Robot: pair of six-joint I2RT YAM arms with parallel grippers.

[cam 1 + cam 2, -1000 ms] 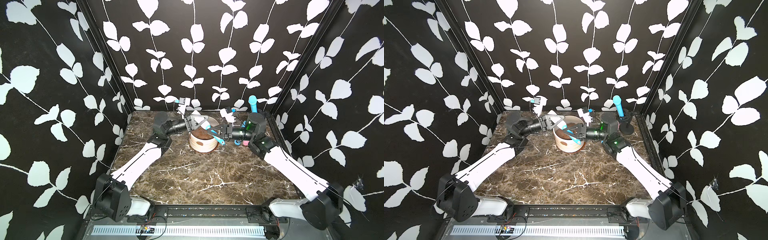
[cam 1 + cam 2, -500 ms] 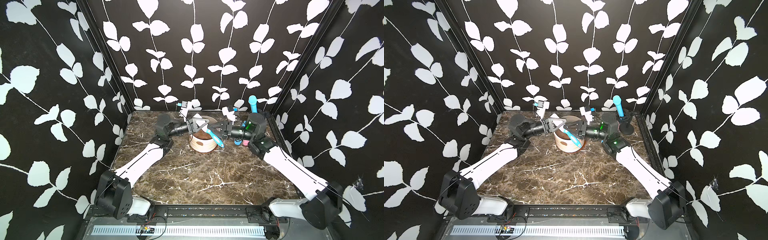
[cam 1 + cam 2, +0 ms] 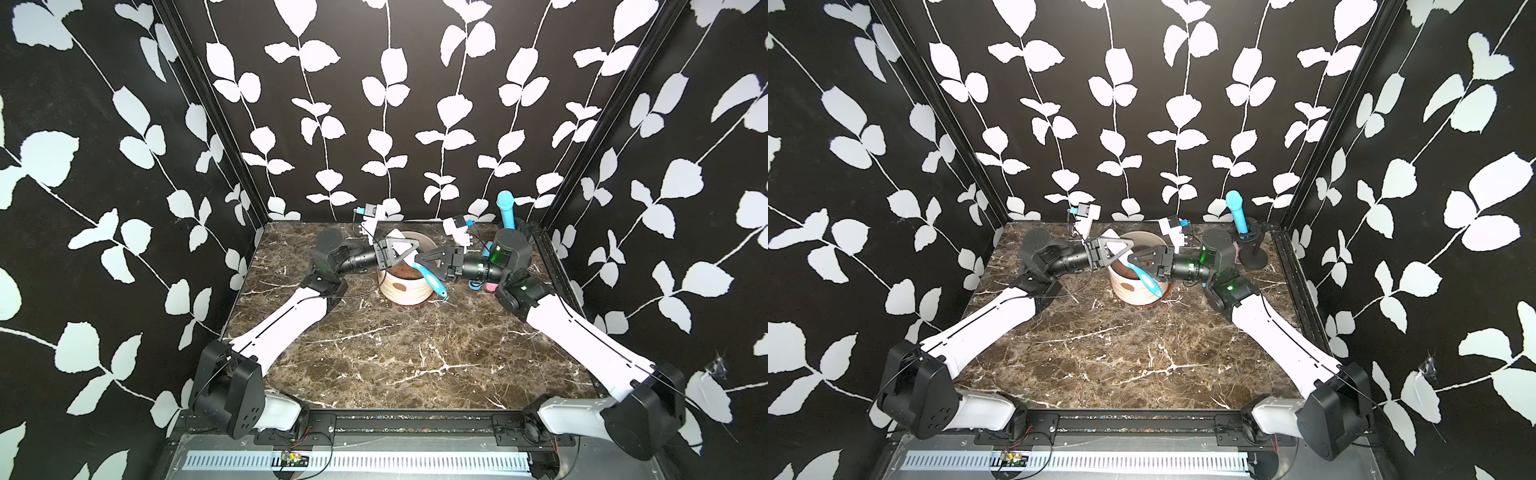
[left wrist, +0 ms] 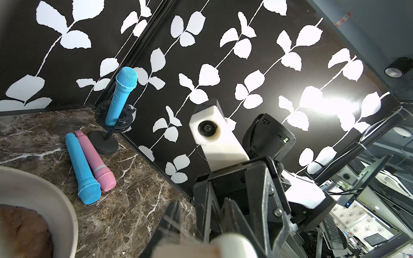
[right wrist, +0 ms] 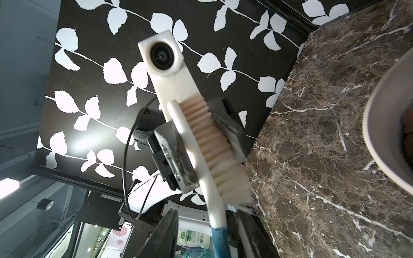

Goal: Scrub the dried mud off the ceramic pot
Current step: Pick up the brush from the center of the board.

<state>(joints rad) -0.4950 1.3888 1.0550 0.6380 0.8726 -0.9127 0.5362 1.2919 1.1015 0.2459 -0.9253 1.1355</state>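
Clamping brush (image 3: 430, 281) by white head: left gripper (image 5: 204, 152), jaws shut across bristles and back, above ceramic pot (image 3: 411, 291). Blue handle slants down past pot's right rim. Right gripper (image 3: 422, 261) jaws apart, straddling handle, gap showing. Pot at table (image 3: 374, 353) rear centre, soil (image 3: 405, 272) inside. One dried mud (image 3: 400, 286) patch on near wall.

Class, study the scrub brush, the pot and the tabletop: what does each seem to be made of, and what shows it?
The scrub brush: likely plastic, smooth white back running into a glossy blue handle; pale bristles look synthetic, though unsure.
The pot: probably glazed ceramic, cream, thick rounded rim, soft sheen.
The tabletop: brown with white veins, polished like marble, possibly a printed laminate.
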